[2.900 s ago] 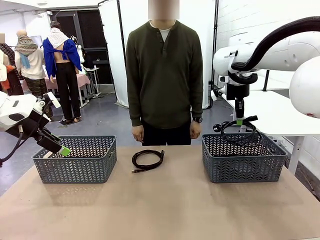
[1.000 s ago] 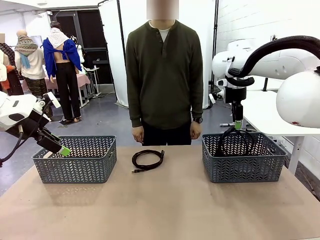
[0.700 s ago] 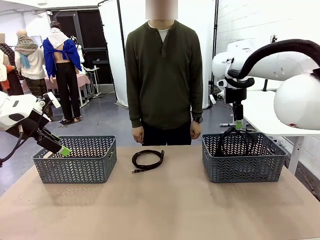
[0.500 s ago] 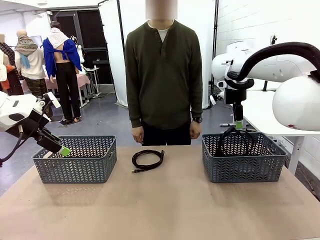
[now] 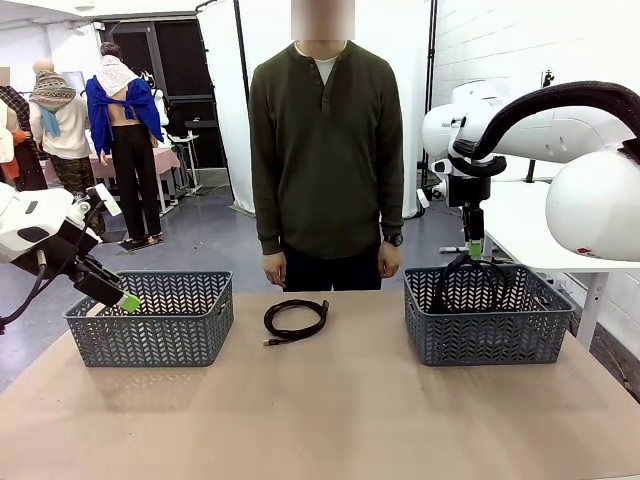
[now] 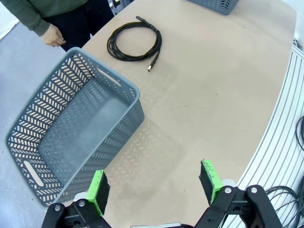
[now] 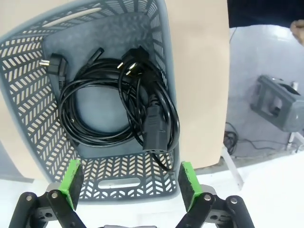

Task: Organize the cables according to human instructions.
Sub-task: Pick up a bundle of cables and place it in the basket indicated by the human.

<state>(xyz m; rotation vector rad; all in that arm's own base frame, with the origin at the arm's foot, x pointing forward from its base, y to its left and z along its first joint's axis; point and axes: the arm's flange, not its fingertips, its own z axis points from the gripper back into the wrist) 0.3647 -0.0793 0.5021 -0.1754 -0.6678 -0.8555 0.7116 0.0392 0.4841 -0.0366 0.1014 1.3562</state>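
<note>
One coiled black cable lies on the table between the two baskets, in front of the person; from the left wrist it shows as the cable beyond the left basket. More cables lie coiled in the right grey basket, one loop leaning up against its wall. My right gripper hovers just above that basket, and the right gripper is open with nothing between its green pads. My left gripper hangs open by the left basket's near left corner, and the left gripper holds nothing.
The left grey basket has nothing in it, as its floor shows. The person stands at the far edge with hands down. A white table stands behind the right basket. Bare tabletop spreads at the front.
The cable that hung from my right gripper above the right basket has gone down into it. The right jaws have let go and stand open. The left arm has not moved.
</note>
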